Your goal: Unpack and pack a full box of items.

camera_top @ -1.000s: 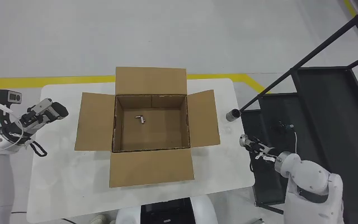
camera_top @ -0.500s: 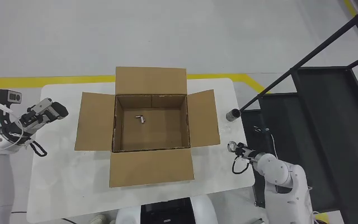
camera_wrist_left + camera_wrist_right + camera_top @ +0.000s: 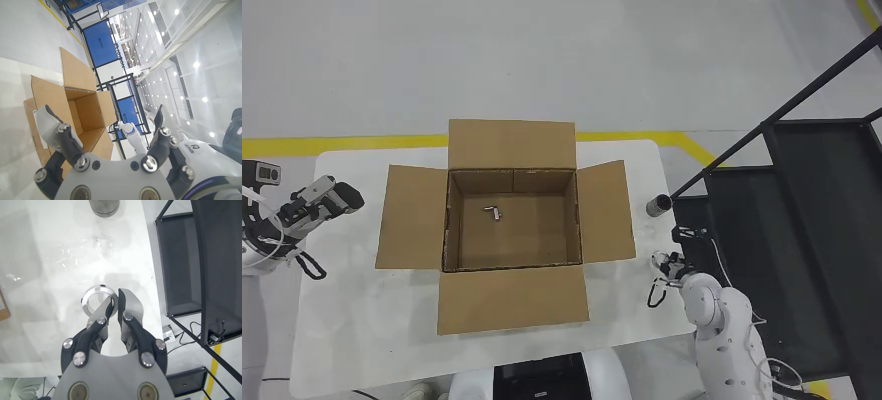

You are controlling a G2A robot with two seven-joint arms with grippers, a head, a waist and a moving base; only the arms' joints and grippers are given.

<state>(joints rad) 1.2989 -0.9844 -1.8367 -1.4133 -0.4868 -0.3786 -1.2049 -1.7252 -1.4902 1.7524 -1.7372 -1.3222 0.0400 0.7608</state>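
Box (image 3: 510, 298) log, but start at the tool. Right gripper (image 3: 114, 300)?

B: Clamped on a metal ring (image 3: 100, 288). One finger is inside the hoop and one outside, pinching its wall. It's low over the table (image 3: 362, 320), near the right edge. Touching the top or just clear of it, can't tell.

A: Around it?

B: Clear plastic (image 3: 98, 244) lies crumpled on the table just beyond the ring. Farther on, a metal cylinder (image 3: 658, 205) stands upright at the same edge.

A: Left gripper (image 3: 103, 111)?

B: Fingers wide apart, nothing between them. It's held off the table's left side, pointing toward the box and well apart from it.

A: Now the box.

B: Middle of the table, all four flaps open outward. The floor is almost bare, with one small metal piece (image 3: 493, 211) lying near the far wall.

A: Progress?

B: My read is that unpacking is close to done. The cylinder is out, the ring is out in the right gripper, and one piece is left to lift. The ring is headed down to the table, not into the box. The flaps are not yet closed.
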